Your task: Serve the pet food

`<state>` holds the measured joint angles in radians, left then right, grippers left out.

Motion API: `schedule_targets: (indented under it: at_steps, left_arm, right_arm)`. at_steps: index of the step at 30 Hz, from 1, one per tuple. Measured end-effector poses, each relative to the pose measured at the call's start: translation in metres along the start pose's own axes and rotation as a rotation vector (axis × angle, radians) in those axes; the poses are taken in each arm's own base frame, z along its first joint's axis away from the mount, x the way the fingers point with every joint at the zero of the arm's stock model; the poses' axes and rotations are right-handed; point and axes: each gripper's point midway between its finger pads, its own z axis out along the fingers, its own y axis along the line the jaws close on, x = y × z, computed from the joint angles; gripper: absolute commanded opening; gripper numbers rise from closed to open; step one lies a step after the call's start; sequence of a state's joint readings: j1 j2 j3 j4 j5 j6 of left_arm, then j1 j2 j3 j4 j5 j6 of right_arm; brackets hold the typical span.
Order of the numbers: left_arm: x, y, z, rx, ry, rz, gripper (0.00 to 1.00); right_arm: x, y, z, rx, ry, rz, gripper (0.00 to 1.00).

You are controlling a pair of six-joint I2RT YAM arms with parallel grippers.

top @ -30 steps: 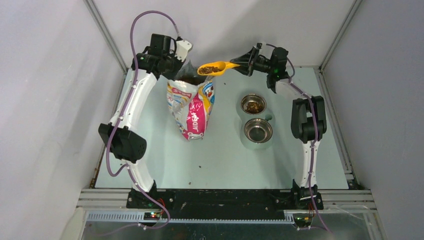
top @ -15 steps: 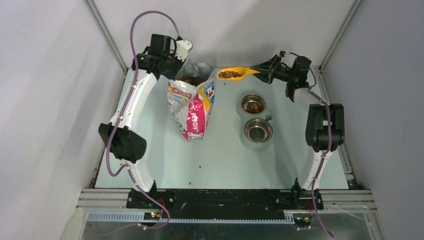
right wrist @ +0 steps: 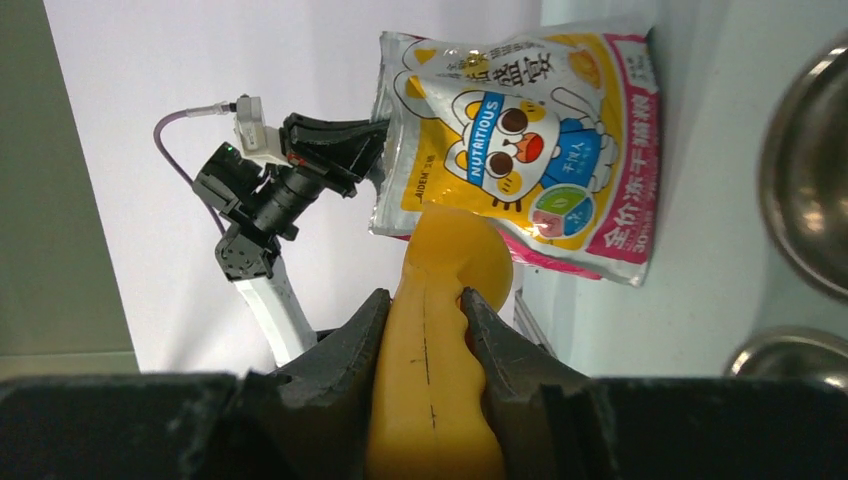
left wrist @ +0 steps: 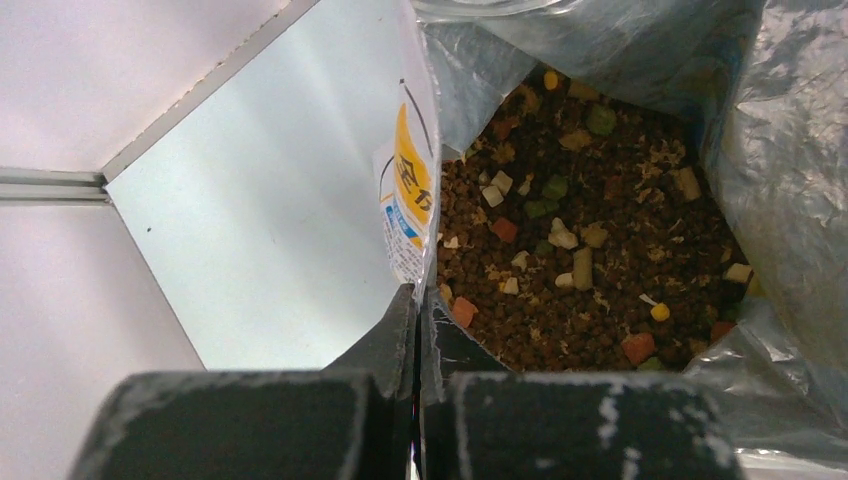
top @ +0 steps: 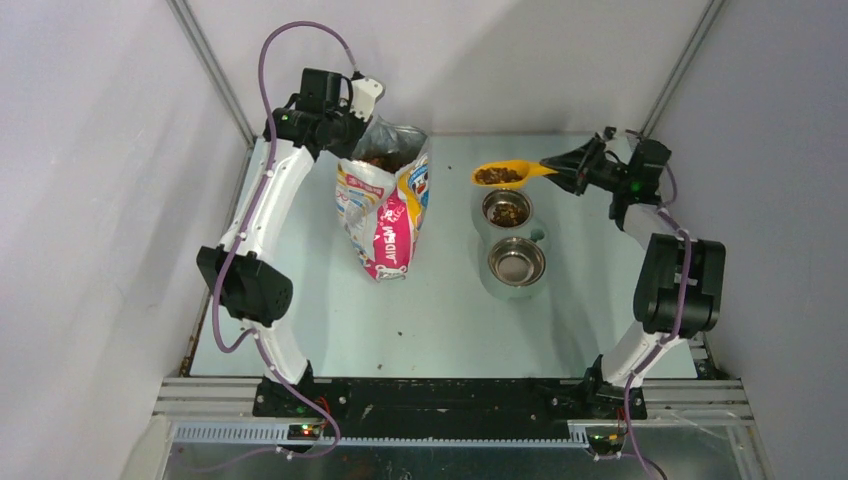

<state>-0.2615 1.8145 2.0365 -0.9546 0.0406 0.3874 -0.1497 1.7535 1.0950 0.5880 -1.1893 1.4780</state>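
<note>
Pet food [top: 497, 176] fills the bowl of a yellow scoop [top: 520, 172] that hangs level just behind the far steel bowl [top: 487, 203]. My right gripper [top: 568, 170] is shut on the scoop's handle [right wrist: 440, 340], one finger on each side. More pet food [left wrist: 590, 250] lies in the open printed bag [top: 385, 220], and some lies in the far bowl. My left gripper [left wrist: 417, 295] is shut on the bag's rim [left wrist: 412, 190] and holds the mouth open. The near steel bowl [top: 494, 262] holds no food.
The two steel bowls sit in one holder right of the bag. A few stray pellets [top: 400, 327] lie on the table in front of the bag. Walls and metal frame rails [top: 208, 75] close in the back and sides.
My right arm has carried the filled scoop to the right and nearer, from over the bag's mouth to just behind the far bowl. The left arm and bag have not moved.
</note>
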Motion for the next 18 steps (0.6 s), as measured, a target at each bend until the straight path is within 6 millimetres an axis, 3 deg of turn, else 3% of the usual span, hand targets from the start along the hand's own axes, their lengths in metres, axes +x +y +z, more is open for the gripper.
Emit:
schedule_targets:
  at_steps: [7, 18]
  left_arm:
    - [-0.002, -0.004, 0.003, 0.011, -0.042, -0.004, 0.00]
    - [-0.006, -0.009, 0.006, 0.036, -0.079, -0.019, 0.00]
  right_arm:
    - [0.005, -0.014, -0.050, 0.057, -0.056, -0.057, 0.00]
    - [0.003, -0.062, -0.120, 0.152, -0.176, -0.027, 0.00]
